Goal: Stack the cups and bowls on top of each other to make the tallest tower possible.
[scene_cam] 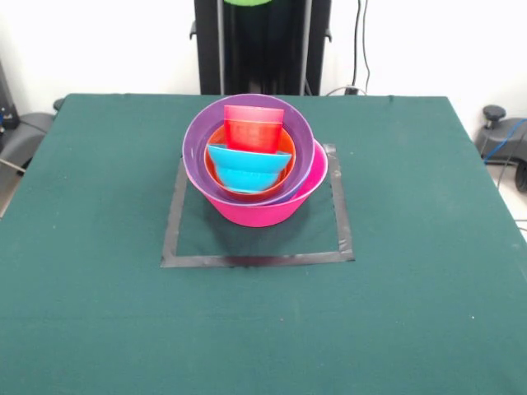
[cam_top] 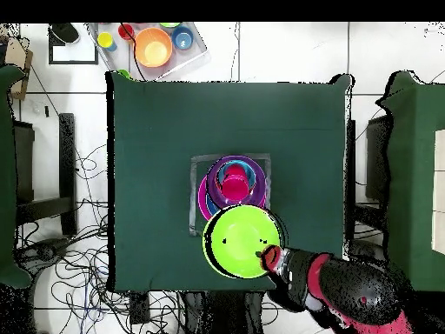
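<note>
The tower stands inside a black tape square [scene_cam: 255, 259] at the table's middle. Its base is the large pink bowl [scene_cam: 263, 212]. Nested in it are the purple bowl [scene_cam: 198, 132], an orange bowl [scene_cam: 212, 160], a blue bowl [scene_cam: 247, 171] and a red cup [scene_cam: 254, 127] standing upright on top. It also shows in the overhead view [cam_top: 231, 185]. My gripper [cam_top: 272, 257] is shut on the rim of the large lime green bowl [cam_top: 239, 242]. It holds the bowl in the air beside the tower, on the robot's side. In the front view only a sliver of this bowl [scene_cam: 247, 2] shows at the top edge.
A clear tray [cam_top: 195, 54] off the table's far corner holds another orange bowl [cam_top: 153, 46], a small blue bowl [cam_top: 182, 38] and other small pieces. The black pedestal [scene_cam: 262, 49] stands behind the table. Cables lie on the floor around it.
</note>
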You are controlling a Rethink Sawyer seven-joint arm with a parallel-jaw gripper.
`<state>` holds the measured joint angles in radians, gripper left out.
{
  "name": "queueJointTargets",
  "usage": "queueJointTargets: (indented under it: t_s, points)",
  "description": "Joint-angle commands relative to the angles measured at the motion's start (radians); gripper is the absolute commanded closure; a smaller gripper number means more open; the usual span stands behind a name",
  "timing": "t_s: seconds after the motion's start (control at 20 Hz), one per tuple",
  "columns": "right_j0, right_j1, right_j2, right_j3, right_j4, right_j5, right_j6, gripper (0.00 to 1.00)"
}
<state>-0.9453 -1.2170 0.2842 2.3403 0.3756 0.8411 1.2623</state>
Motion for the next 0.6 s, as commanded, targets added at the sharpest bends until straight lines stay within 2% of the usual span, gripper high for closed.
queueJointTargets:
  t_s: [0.05,0.4,0.6]
  points:
    - [0.014,0.107,0.081,-0.154,-0.161,0.044,-0.045,1.0]
    - [0.021,0.228,0.091,-0.264,-0.209,0.047,0.002,1.0]
    - [0.044,0.27,0.083,-0.322,-0.225,0.052,0.047,1.0]
